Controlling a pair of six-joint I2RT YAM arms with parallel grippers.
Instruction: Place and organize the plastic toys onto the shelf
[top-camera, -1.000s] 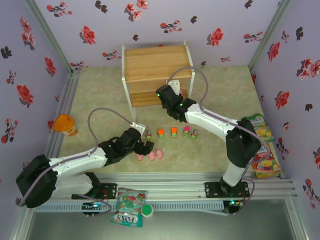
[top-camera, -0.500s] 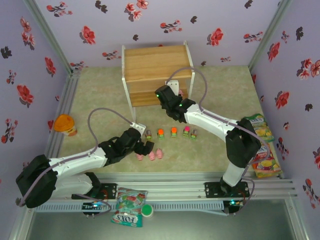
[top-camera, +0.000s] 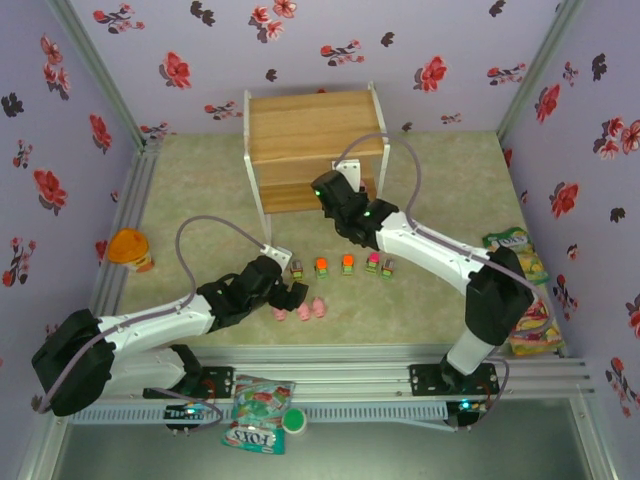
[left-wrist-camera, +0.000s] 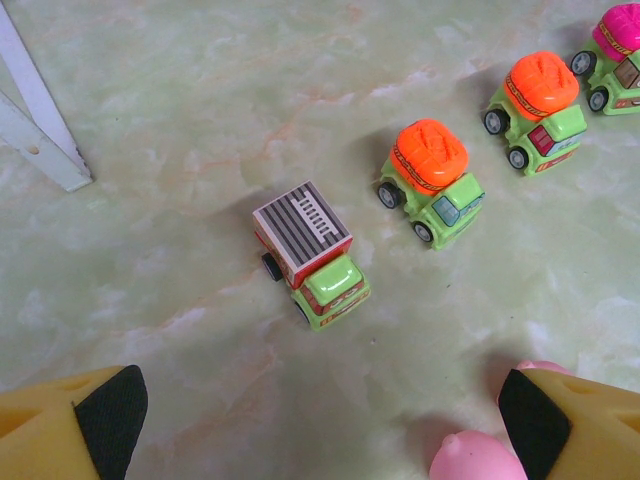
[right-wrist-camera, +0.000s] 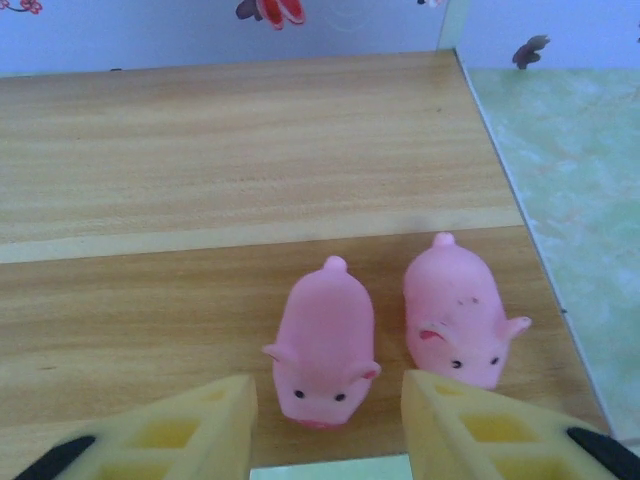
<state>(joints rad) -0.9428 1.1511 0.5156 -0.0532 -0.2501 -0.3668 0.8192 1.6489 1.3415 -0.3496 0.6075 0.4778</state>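
While my right gripper (right-wrist-camera: 325, 425) stands parted, seemingly just clear of one pig (right-wrist-camera: 322, 340) beside a second pig (right-wrist-camera: 458, 312) near the right front corner of the shelf (right-wrist-camera: 200, 130), my left gripper (left-wrist-camera: 320, 410) gapes wide over a striped car (left-wrist-camera: 310, 255); a third pig (left-wrist-camera: 475, 460) is cut off below

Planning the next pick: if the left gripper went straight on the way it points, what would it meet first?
Probably the grey-striped car, roughly centred ahead of the left gripper, though depth is unclear.
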